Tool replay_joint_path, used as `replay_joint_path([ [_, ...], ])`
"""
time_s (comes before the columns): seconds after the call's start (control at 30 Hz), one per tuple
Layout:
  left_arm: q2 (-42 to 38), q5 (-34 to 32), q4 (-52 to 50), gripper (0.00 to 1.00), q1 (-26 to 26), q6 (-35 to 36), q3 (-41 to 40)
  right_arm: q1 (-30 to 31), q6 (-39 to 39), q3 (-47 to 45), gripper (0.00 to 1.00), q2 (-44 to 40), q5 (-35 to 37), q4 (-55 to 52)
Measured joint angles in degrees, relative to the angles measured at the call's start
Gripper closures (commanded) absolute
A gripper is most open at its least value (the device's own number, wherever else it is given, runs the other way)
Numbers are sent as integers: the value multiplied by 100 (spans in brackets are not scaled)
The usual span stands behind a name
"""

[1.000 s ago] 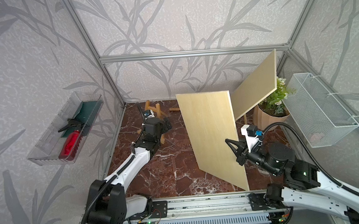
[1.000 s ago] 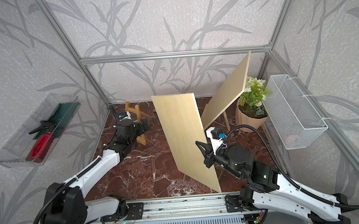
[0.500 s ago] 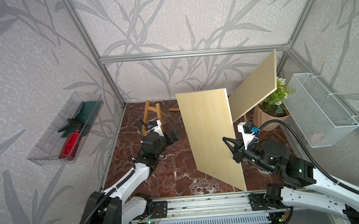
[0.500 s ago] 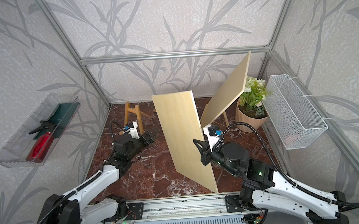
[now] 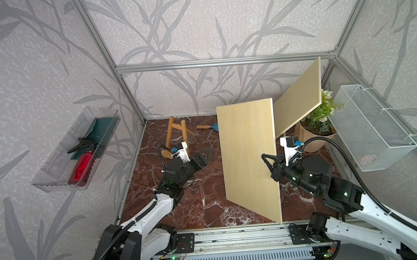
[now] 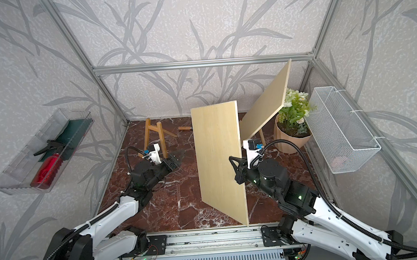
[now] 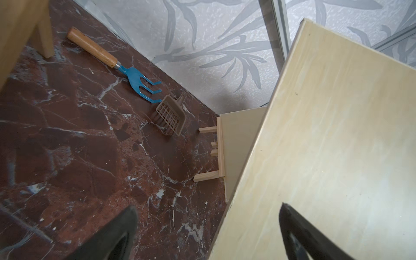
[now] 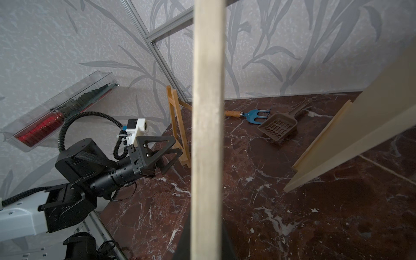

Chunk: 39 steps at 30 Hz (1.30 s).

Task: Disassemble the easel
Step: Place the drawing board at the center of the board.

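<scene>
A small brown wooden easel (image 5: pixel 175 135) (image 6: pixel 154 137) (image 8: pixel 177 126) stands bare at the back left of the marble floor. My left gripper (image 5: pixel 203 157) (image 6: pixel 176 158) (image 7: pixel 207 225) (image 8: pixel 166 153) hovers open and empty just in front of it, pointing at a pale wooden board (image 5: pixel 249 157) (image 6: pixel 219 160) (image 7: pixel 337 146). That board hangs upright above the floor, and my right gripper (image 5: pixel 271 162) (image 6: pixel 235 169) (image 8: pixel 207 236) is shut on its edge (image 8: pixel 208 112). A second pale easel (image 7: pixel 219 148) at the back right carries another board (image 5: pixel 298 101) (image 6: pixel 266 104) (image 8: pixel 360 135).
A blue hand fork (image 7: pixel 112 63) (image 8: pixel 252 114) and a brown scoop (image 7: pixel 171 114) (image 8: pixel 278 128) lie by the back wall. A potted plant (image 5: pixel 315 128) stands at the right. A clear tray (image 5: pixel 54 171) and a wire basket (image 5: pixel 370 129) hang on the side walls.
My left gripper has drawn back from the brown easel, forward and to the right, staying open. The held board has turned slightly and looks narrower from above.
</scene>
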Motion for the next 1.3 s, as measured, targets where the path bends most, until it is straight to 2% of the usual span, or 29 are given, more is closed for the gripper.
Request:
replay_joint_path([
  [0.4,-1639,-1390,-3421,7,-11,-2,463,0,1478,-297,100,820,138,752],
  [0.67,-2186,-1711,-4872,10,-11,-197,511,13,2199,-387,100,1305,374,1128],
  [1.3,-4426,-730,-5069,11,-162,-3226,-717,72,3036,-476,100,2551,1088,2538],
])
